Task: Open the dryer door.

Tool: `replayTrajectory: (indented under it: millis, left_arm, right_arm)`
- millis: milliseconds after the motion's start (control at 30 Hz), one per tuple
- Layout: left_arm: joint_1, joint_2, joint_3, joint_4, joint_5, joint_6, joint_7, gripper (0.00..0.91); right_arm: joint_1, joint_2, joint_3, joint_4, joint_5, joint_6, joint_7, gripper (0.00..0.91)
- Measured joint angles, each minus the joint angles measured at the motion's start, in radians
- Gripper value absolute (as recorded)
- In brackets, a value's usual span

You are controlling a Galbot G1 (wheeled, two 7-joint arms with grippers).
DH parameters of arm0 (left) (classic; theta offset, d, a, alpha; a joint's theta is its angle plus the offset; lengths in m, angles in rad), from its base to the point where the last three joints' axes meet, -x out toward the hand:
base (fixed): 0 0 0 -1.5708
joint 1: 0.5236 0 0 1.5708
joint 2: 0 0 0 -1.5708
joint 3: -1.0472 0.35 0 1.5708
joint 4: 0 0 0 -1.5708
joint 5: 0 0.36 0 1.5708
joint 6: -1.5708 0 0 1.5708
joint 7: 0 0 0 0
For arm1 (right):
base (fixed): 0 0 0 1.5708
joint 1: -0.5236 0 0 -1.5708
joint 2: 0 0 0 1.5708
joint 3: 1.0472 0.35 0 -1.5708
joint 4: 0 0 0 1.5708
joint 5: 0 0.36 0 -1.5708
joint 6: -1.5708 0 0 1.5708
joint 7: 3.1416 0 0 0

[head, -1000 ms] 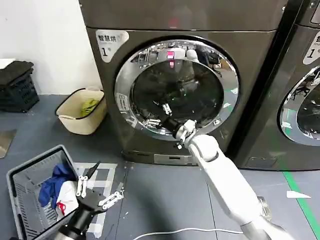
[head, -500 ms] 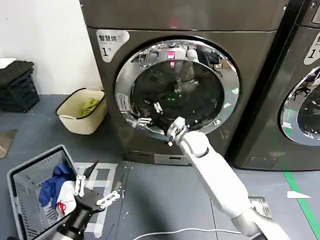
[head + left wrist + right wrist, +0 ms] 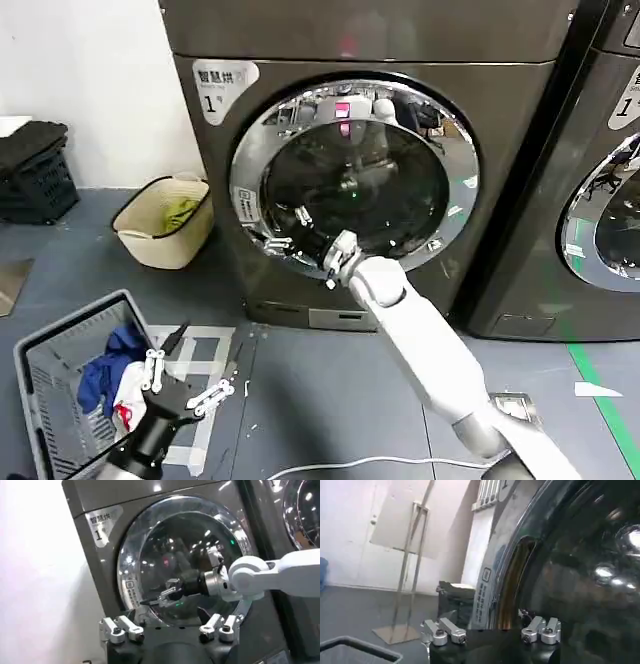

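1. The dryer [image 3: 300, 60] is filling the upper middle of the head view, its dryer door [image 3: 353, 185] sitting shut at frame centre.
2. The right gripper [image 3: 290, 228], fingers spread wide, is reaching the door's lower-left chrome rim; it should be hooking the edge there, then pulling outward along the hinge's arc.
3. The left gripper [image 3: 190, 375], also wide, is idling at lower left beside the basket [image 3: 50, 385].

Right claw [image 3: 290, 228] at dryer door [image 3: 352, 180] rim

- right gripper [image 3: 290, 228]: arm extended forward and up, fingers spread apart.
- left gripper [image 3: 190, 372]: arm low and drawn in, fingers spread apart, holding nothing.
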Motion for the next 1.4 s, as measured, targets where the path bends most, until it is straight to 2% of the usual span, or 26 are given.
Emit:
replayTrajectory:
  millis: [467, 933, 1100, 1400]
  left_arm:
    - [0.0, 0.003, -0.013, 0.004, -0.009, 0.001, 0.0, 0.907]
    - [-0.005, 0.013, -0.037, 0.01, -0.029, 0.003, 0.0, 0.907]
    - [-0.006, 0.017, -0.049, 0.011, -0.039, 0.004, -0.001, 0.907]
    - [-0.03, 0.05, -0.101, 0.033, -0.127, 0.016, 0.004, 0.907]
  right_arm:
    - [0.034, 0.009, -0.027, -0.041, 0.033, 0.061, -0.079, 0.907]
    - [0.029, -0.027, -0.07, 0.002, 0.103, 0.131, -0.211, 0.907]
    - [0.024, -0.045, -0.082, 0.0, 0.16, 0.192, -0.29, 0.907]
    - [-0.009, -0.126, -0.079, 0.076, 0.262, 0.219, -0.452, 0.907]
